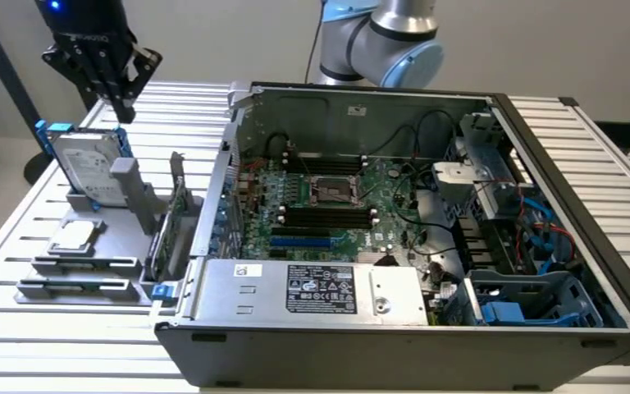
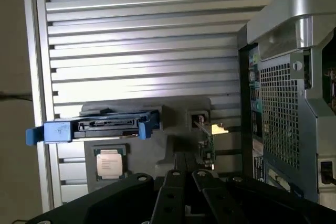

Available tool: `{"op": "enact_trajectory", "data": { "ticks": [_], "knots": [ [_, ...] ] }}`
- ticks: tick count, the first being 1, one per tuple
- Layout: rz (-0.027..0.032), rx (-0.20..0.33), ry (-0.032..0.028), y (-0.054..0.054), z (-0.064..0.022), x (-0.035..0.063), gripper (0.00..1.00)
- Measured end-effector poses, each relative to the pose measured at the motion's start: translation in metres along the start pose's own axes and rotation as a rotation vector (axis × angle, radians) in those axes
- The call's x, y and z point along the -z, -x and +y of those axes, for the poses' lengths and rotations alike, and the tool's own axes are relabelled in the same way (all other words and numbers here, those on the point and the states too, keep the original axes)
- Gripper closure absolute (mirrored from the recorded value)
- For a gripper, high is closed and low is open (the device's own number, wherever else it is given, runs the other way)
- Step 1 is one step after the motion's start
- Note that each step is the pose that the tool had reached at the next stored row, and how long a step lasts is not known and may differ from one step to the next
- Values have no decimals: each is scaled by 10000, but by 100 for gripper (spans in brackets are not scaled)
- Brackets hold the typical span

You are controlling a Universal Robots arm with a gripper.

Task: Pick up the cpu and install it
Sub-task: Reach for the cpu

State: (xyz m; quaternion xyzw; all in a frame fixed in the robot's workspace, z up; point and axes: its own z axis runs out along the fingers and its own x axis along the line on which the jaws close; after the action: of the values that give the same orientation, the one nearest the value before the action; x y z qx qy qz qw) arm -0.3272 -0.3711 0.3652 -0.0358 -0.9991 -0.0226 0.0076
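The cpu [image 1: 75, 236] is a small flat square chip with a shiny silver top, lying in a grey holder [image 1: 85, 267] at the exterior view's left. In the wrist view the cpu [image 2: 110, 161] lies just beside the edge-on hard drive. My black gripper [image 1: 125, 108] hangs high above the table, just to the right of the hard drive and well away from the cpu. Its fingers [image 2: 170, 182] are shut together with nothing between them. The open computer case [image 1: 577, 271] shows the motherboard with its cpu socket [image 1: 335, 190] in the middle.
A silver hard drive in a blue frame [image 1: 85, 168] stands upright in the grey holder, behind the cpu. A circuit card [image 1: 176, 217] stands next to the case wall. The slatted metal table [image 1: 9, 246] carries everything. The case's perforated rear panel [image 2: 283, 103] shows in the wrist view.
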Motion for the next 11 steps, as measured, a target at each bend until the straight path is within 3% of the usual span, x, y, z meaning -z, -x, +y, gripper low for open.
{"op": "enact_trajectory", "data": {
  "ticks": [11],
  "knots": [
    [206,-8,-23,-501,-12,-81,89]
  ]
}}
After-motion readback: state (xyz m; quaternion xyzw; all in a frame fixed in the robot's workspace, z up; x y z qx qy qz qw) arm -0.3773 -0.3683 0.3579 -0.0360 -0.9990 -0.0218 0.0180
